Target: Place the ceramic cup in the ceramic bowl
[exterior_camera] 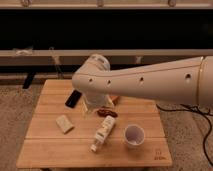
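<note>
The cup (134, 135) is set upright on the wooden surface (45, 150), near its front right corner as viewed, with its mouth open upward. The claw (91, 103) is held high over the middle of the surface and is largely covered by the white arm (145, 82) stretched in from the right. It is open. The cup is well apart from the claw, to its right and nearer the front edge. Only an orange sliver of the bowl (115, 99) is seen, just right of the claw under the arm. A dark red item (107, 113) and a white bottle (103, 132) laid on its side are found between claw and cup. A black object (73, 98) and a pale block (64, 123) are seen further left.
</note>
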Robot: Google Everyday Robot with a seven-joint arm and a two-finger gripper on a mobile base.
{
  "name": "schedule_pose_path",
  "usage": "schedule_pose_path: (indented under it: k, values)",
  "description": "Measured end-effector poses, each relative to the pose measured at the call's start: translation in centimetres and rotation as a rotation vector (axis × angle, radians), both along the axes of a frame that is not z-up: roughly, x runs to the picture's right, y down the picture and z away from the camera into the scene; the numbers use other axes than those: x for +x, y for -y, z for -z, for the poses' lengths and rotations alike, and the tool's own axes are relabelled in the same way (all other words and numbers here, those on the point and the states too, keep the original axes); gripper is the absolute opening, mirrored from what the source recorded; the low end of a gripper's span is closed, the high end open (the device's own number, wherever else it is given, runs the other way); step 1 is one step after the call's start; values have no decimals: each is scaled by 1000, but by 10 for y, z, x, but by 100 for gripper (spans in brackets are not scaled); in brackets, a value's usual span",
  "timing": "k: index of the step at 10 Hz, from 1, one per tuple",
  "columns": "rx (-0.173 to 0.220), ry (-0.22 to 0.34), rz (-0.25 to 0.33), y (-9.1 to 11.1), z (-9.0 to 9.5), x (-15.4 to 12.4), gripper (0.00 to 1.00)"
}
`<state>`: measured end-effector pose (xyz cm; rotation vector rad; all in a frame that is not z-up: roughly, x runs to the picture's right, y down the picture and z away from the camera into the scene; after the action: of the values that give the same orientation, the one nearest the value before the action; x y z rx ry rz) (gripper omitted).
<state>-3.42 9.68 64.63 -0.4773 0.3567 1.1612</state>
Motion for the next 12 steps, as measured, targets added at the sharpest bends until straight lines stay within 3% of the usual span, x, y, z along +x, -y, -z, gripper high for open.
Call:
schedule_pose_path:
  k: [8,12]
  values:
    - [-2,-1,1,0,0,0,80]
    - [-43,-35,-38,-18,11,20,80]
